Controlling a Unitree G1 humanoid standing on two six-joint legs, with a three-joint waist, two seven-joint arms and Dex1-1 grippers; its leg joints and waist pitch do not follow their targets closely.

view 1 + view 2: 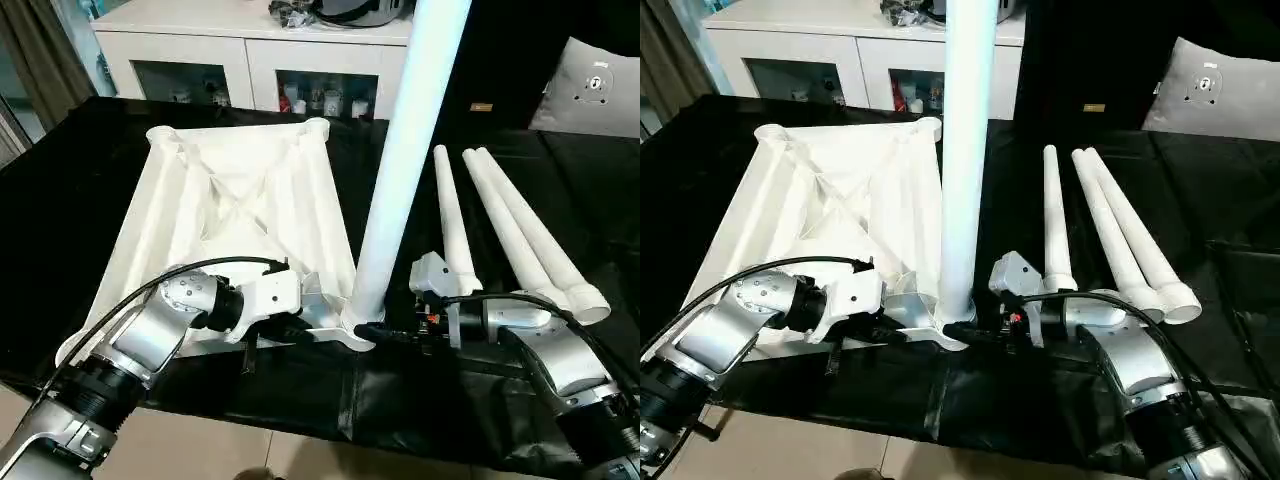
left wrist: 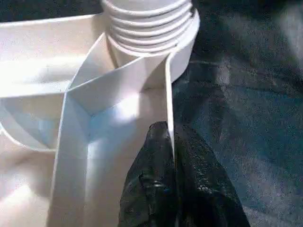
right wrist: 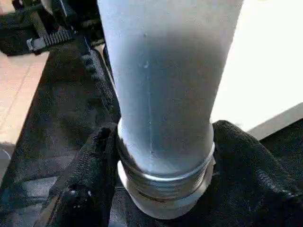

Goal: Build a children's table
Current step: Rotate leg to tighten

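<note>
— How is the table top [image 1: 235, 215] laid?

— It is seen upside down on the black-covered surface [image 1: 60, 200], ribs up, its long axis running from near to far, left of centre.

— And the legs?

— One leg [image 1: 405, 160] is stood upright in the near right corner socket [image 1: 358, 332], thick threaded end down. Three loose legs [image 1: 515, 235] are laid to the right, thin ends far, thick ends near. A white cabinet [image 1: 250, 45] and a grey-white cushion [image 1: 590, 90] are placed beyond.

— The grippers?

— The left gripper [image 2: 173, 156] is pinched onto the top's thin edge wall. The right gripper [image 3: 163, 156] is set around the leg's base; contact seems likely, though it cannot be confirmed.
</note>
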